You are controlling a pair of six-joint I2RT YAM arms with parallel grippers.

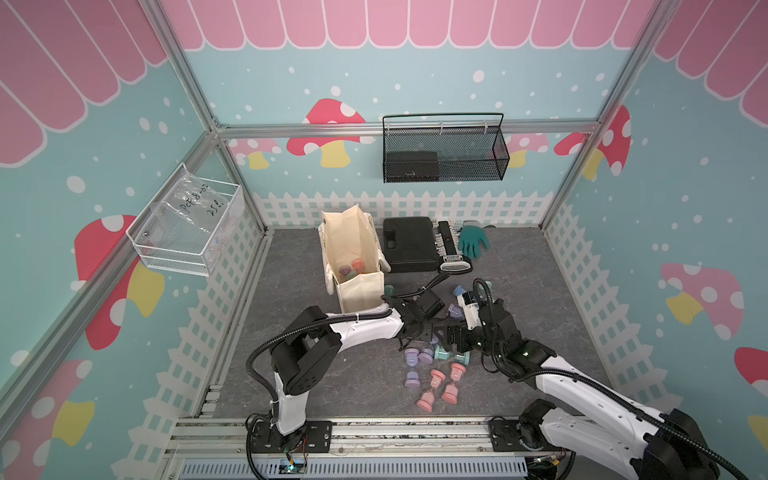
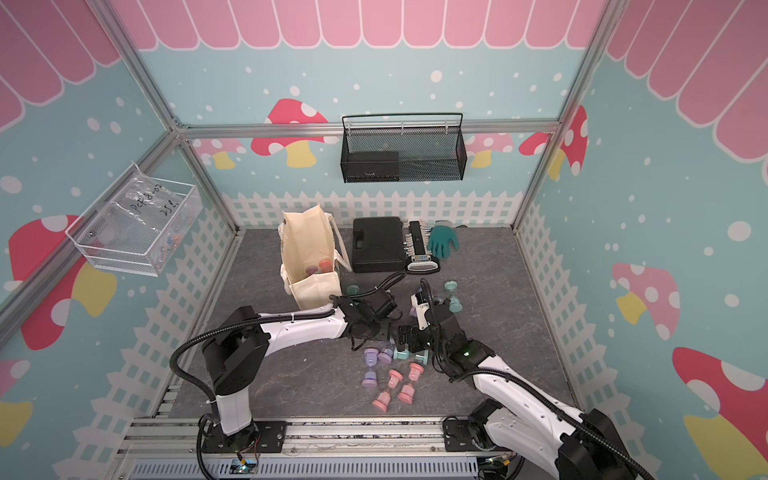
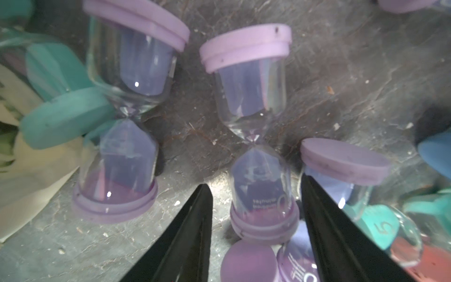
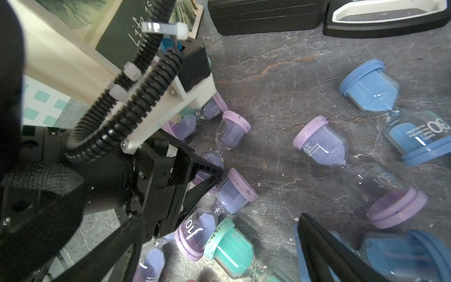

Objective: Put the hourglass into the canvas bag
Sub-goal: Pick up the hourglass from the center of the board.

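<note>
Black fingers (image 3: 195, 232) of my left gripper (image 3: 253, 183) fill the near edge of the left wrist view, set either side of a purple hourglass (image 3: 251, 92) that lies flat on the dark slate-look tabletop (image 1: 332, 374). Jaws partly open, not clamped: a sliver of table shows between one finger and the glass, and the other finger sits almost against it. I straddle the lower bulb just above its cap, I judge because the wide bulb gives the pads more to bear on than the thin neck. Crowding is the hazard: a second purple hourglass (image 3: 127, 109) lies just beside, and another purple cap (image 3: 341, 158) sits right behind my outer finger, so that finger could nudge it. My right gripper (image 1: 453, 336) hangs wide open and empty, close to the left one above the same cluster, near a teal hourglass (image 1: 451, 355); probably waiting its turn. Pink hourglasses (image 1: 436, 380) lie nearer the arm bases. The canvas bag (image 1: 361, 295) stands upright with its mouth open, close by, on the far side of my left arm, a few hourglasses (image 1: 351, 268) already at its bottom, so a drop from above should work.
</note>
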